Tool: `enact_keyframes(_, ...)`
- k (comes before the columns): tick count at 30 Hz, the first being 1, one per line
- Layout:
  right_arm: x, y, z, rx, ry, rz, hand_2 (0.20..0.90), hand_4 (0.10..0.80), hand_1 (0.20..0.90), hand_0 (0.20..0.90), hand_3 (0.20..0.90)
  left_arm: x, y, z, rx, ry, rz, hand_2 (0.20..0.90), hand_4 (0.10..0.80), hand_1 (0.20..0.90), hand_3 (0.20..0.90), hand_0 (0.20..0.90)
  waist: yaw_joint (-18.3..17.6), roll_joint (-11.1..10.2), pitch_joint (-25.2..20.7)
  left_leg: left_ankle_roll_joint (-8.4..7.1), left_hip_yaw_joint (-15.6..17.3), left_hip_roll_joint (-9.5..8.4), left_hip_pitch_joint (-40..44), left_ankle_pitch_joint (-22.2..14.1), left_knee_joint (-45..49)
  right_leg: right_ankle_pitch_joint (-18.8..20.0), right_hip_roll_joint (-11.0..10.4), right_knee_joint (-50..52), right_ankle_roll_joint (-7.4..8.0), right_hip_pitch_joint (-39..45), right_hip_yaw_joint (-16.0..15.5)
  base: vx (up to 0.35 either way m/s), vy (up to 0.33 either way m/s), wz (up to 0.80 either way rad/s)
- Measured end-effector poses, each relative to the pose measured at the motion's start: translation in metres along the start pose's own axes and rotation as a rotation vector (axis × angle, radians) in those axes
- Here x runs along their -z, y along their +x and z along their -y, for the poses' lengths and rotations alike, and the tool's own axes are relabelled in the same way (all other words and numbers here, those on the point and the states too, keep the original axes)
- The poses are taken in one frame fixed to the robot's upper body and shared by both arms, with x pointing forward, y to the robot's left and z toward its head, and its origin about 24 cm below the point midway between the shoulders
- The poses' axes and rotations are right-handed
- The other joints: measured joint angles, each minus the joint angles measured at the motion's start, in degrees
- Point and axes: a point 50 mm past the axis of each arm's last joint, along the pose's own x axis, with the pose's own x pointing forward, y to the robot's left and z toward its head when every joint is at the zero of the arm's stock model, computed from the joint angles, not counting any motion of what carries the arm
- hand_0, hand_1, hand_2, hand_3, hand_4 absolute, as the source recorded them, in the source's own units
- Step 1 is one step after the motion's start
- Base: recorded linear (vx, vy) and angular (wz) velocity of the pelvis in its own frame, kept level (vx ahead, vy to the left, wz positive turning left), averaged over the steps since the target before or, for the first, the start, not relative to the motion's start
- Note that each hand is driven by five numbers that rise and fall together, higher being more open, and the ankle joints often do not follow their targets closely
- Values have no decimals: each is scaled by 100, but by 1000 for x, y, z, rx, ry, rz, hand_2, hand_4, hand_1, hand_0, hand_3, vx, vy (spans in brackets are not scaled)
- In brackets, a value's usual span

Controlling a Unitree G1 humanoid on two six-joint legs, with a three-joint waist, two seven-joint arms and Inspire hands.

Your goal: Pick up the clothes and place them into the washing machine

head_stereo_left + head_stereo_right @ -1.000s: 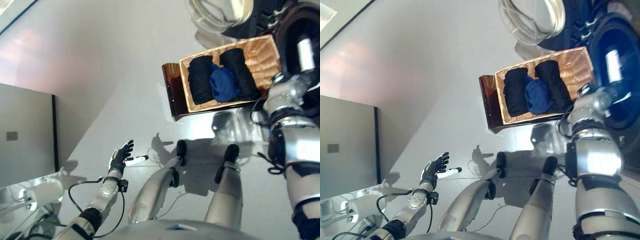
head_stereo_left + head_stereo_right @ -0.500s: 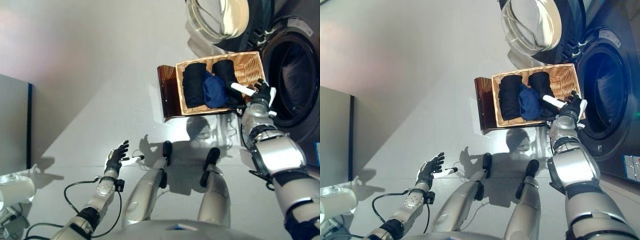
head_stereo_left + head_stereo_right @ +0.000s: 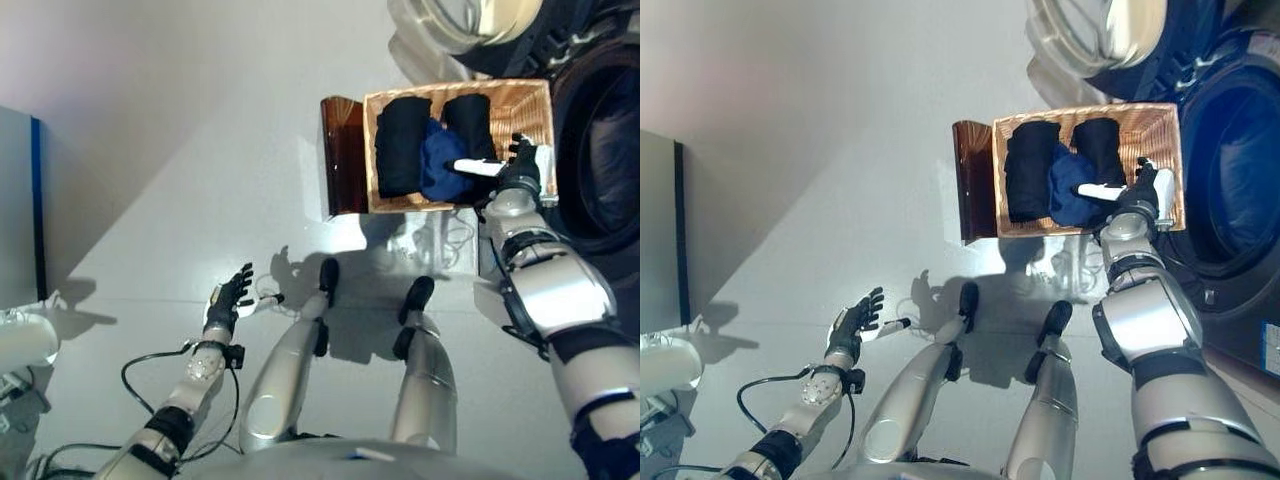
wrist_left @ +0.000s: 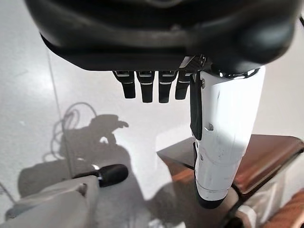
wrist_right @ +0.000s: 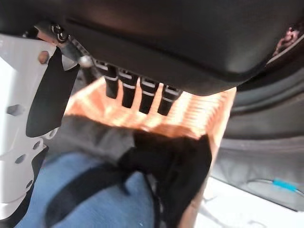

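A wicker basket (image 3: 532, 108) stands on a dark brown stand beside the washing machine (image 3: 606, 150), whose door (image 3: 460, 20) is swung open. In the basket lie two black rolled garments (image 3: 402, 145) (image 3: 468, 118) with a blue garment (image 3: 438, 165) between them. My right hand (image 3: 515, 168) hovers open over the basket's near right part, its white thumb above the blue and black cloth (image 5: 90, 190), holding nothing. My left hand (image 3: 226, 298) hangs open low at the left above the floor, far from the basket.
The dark brown stand (image 3: 342, 155) sticks out at the basket's left side. A grey cabinet (image 3: 15, 210) stands at the far left, with a white object (image 3: 25, 340) on the floor below it. Bare grey floor lies between.
The camera has shifted. My right hand has moved further over the basket, above the blue garment. The left hand stays open at the lower left.
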Motion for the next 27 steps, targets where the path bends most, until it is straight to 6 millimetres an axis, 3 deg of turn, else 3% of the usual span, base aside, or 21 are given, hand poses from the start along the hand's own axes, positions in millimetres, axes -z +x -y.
enact_keyframes(5,-21,3,6,17,-7,39,900,800,900,900,900,-13,6,1,-8,-4,48,900,800,900,900,900,28,78,60,17,-45,-32,-196,20,9,-7,-41,33,-2,-166,-63,25,25,9)
enact_keyframes(10,-27,8,23,76,-43,63,900,800,900,900,900,-33,12,4,-5,-24,128,900,800,900,900,900,192,120,82,29,-65,-85,-349,28,18,-34,-102,97,24,-323,-87,8,11,7)
enact_keyframes(17,-39,11,34,108,-93,99,900,800,900,900,900,-37,14,4,-16,-37,141,900,800,900,900,900,209,137,166,39,-110,-128,-552,35,105,-118,-181,315,12,-549,-110,-10,10,7)
enact_keyframes(22,-64,16,64,196,-156,147,900,800,900,900,900,-55,16,7,-12,-66,209,900,800,900,900,900,274,166,183,12,-199,-188,-1141,83,300,-240,-279,714,-28,-1154,-138,-15,12,17)
enact_keyframes(27,-65,16,71,224,-193,147,900,800,900,900,900,-62,18,8,-9,-73,230,900,800,900,900,900,305,171,201,-6,-283,-210,-1266,95,427,-320,-345,907,-66,-1257,-195,8,5,11)
